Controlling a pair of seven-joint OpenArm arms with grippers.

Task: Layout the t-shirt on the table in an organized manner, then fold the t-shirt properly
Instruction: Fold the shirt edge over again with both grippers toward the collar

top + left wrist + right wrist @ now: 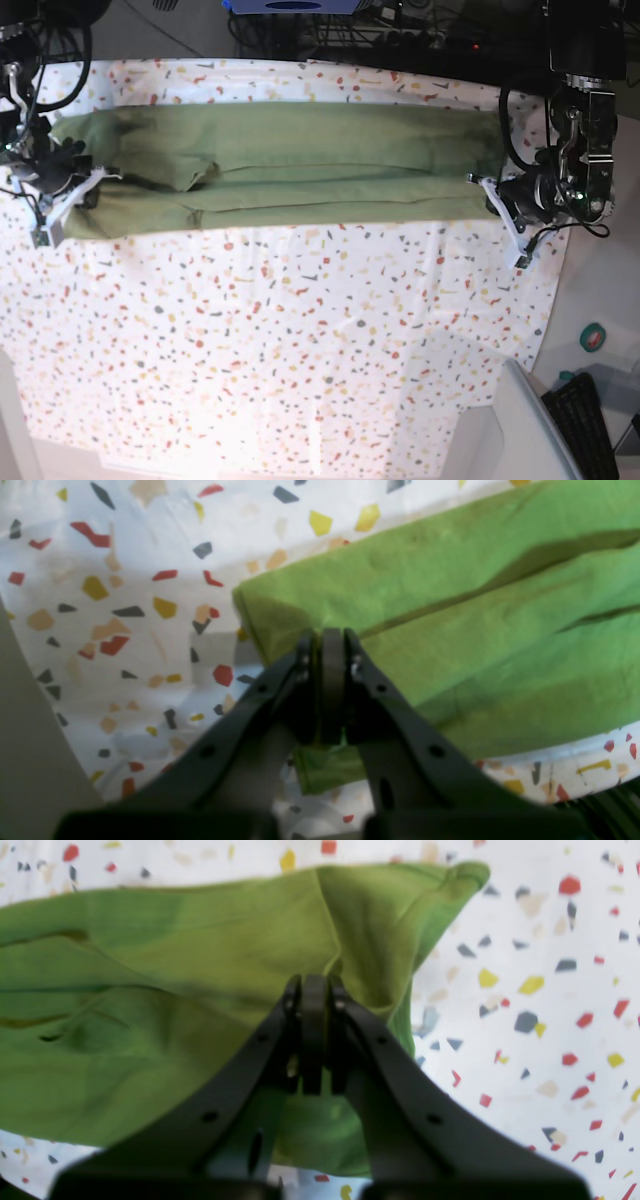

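Observation:
The olive-green t-shirt [300, 160] lies as a long folded band across the far part of the flecked table [300, 340], pulled out between both arms. At the band's right end in the base view, my left gripper [497, 200] is shut on the shirt. The left wrist view shows the closed tips of the left gripper [330, 635] pinching a corner edge of the t-shirt [450, 630]. On the base view's left, my right gripper [85, 185] is shut on the other end. In the right wrist view the right gripper [314, 982] clamps bunched cloth of the t-shirt [150, 990].
Cables and equipment [400, 35] run behind the table's far edge. Off the table's right side sit a green tape roll [594, 338], a black keyboard [590, 420] and a pale box corner [510, 430]. Flecked tablecloth [550, 990] spreads in front of the shirt.

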